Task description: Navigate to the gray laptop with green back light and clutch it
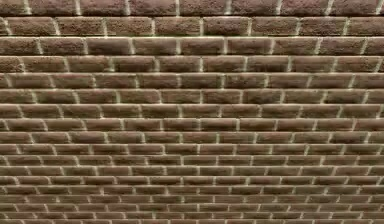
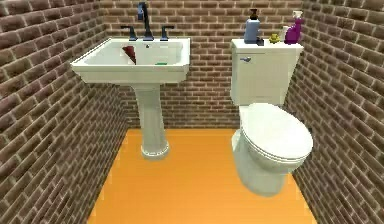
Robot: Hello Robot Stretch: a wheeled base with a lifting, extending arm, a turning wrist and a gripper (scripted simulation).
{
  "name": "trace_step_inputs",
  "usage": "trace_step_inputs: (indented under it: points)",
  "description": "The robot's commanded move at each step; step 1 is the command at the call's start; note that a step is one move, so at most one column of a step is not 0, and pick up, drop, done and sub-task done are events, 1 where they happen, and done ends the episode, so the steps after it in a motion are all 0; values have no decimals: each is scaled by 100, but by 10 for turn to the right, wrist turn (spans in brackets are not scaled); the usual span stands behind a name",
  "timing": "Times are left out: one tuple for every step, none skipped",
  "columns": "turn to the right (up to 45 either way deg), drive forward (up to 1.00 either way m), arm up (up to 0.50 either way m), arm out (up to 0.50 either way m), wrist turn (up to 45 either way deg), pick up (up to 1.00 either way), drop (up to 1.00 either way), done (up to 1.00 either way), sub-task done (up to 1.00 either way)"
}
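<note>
Forward view: brick wall. Arm side view: sink left w/ reddish item in basin; toilet right, blue bottle + purple sprayer on tank. Claw state: can't tell.

A small home bathroom: a white toilet stands on an orange floor. A white pedestal sink with a dark faucet is beside the toilet, bottles sit on its tank, and brick walls stand close behind it.

light: even, fairly bright | shadow: soft under sink basin | edges: side walls lean outward
</note>
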Motion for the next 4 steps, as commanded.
trace_step_inputs:
  points:
    - [-450, 0, 0, 0, 0, 0, 0, 0, 0]
    - [-450, 0, 0, 0, 0, 0, 0, 0, 0]
    - [-30, 0, 0, 0, 0, 0, 0, 0, 0]
    - [0, 100, 0, 0, 0, 0, 0, 0, 0]
